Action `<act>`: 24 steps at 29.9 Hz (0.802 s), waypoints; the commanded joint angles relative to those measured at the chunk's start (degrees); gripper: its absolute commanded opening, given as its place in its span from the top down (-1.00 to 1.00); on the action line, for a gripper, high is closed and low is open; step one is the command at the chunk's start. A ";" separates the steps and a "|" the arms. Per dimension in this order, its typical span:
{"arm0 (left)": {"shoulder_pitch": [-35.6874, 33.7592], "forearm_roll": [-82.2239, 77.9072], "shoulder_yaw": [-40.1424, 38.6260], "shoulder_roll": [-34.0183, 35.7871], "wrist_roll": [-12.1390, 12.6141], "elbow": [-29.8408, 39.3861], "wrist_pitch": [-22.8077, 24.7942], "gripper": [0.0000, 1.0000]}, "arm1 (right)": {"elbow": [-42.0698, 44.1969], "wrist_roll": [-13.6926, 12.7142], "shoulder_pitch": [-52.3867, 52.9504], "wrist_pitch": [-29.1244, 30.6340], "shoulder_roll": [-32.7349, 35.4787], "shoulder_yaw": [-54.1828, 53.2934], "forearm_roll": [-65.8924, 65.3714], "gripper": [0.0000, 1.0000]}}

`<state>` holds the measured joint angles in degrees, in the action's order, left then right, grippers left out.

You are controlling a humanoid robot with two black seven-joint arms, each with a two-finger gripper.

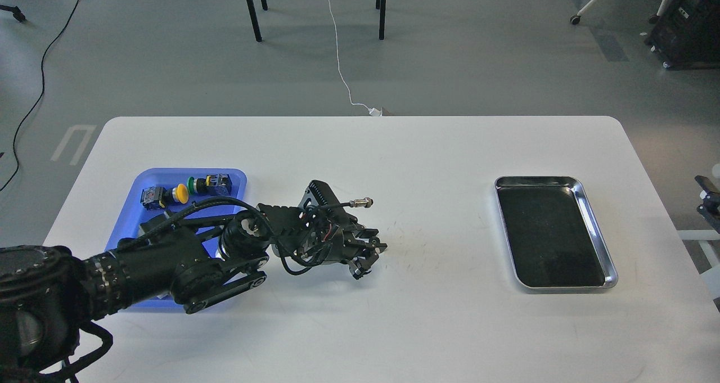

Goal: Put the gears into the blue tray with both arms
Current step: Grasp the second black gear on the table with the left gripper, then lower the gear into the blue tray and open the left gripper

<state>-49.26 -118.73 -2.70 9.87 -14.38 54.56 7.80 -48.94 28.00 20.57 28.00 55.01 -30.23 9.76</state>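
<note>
My left arm reaches from the lower left across the blue tray [233, 175] to the table's middle. Its gripper [369, 255] hovers low over the white table just right of the tray, with two fingers apart and nothing clearly between them. A tiny dark round bit [383, 247] sits at the upper fingertip; I cannot tell whether it is a gear. No other gears show in this view. At the right edge only a small black part of my right arm [709, 200] shows, its fingers not distinguishable.
Colourful push-button switches [185, 190] lie at the blue tray's far end. A shiny silver tray [596, 225] with a dark bottom stands on the right of the table. A silver cable connector [363, 203] juts from the left wrist.
</note>
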 commanded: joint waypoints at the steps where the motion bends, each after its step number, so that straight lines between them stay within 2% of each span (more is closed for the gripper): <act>1: 0.04 -0.10 0.06 0.15 0.05 0.02 -0.07 0.57 | -0.02 0.00 0.00 0.00 0.01 -0.18 0.00 -0.94; 7: -0.05 0.25 -0.38 1.55 0.14 0.72 -0.07 0.68 | -0.02 0.00 0.00 0.00 0.27 -0.54 0.00 -0.94; 9: -0.13 0.34 -1.17 4.09 -0.12 2.73 -0.24 0.68 | -0.02 0.00 0.00 0.00 0.62 -0.89 0.00 -0.94; 13: -0.31 0.95 -4.06 14.62 -0.21 11.94 -0.33 0.68 | 0.07 0.00 0.00 0.00 0.97 -1.85 0.00 -0.94; 17: 0.30 3.23 -5.39 29.02 -0.47 19.86 -0.59 0.68 | -0.11 0.00 0.00 0.00 0.89 -2.12 0.00 -0.94; 19: 1.70 4.81 -5.12 35.19 -1.26 20.67 -1.99 0.68 | -0.02 0.00 0.00 0.00 0.89 -2.12 0.00 -0.94; 21: 4.07 5.17 -5.21 39.59 -3.10 20.50 -3.93 0.68 | -0.02 0.00 -0.09 0.00 0.89 -2.12 0.00 -0.94; 24: 6.62 5.52 -5.04 43.38 -4.25 19.79 -5.69 0.66 | -0.02 0.00 0.00 0.00 0.89 -2.12 0.00 -0.94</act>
<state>-44.94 -113.56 -7.89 49.62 -17.64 74.82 3.64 -48.97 28.00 20.56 28.00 55.95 -32.37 9.76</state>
